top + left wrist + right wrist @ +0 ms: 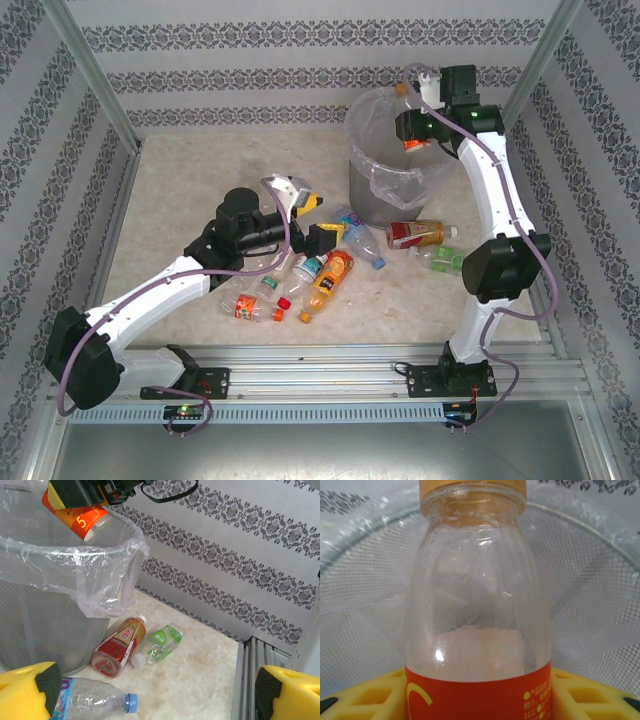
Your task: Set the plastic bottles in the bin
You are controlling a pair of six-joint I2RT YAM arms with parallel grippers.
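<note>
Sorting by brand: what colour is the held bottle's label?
Orange-red label with yellow print; best in the right wrist view.

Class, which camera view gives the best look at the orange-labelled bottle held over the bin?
Right wrist: the orange-labelled bottle is close up, clear body, cap and label plain. Top external shows it small over the bin; left wrist catches just its labelled base end.

Clear shiny plastic, grey wire mesh and dull pale stone.
The orange-labelled bottle is smooth clear plastic catching bright glints, its label glossy; the bin is fine grey metal mesh, matt, lined with a thin crinkled clear plastic bag. The table looks like pale marbled stone, smooth and dull. The walls look like printed paper, matt; the rails are brushed bare metal.
</note>
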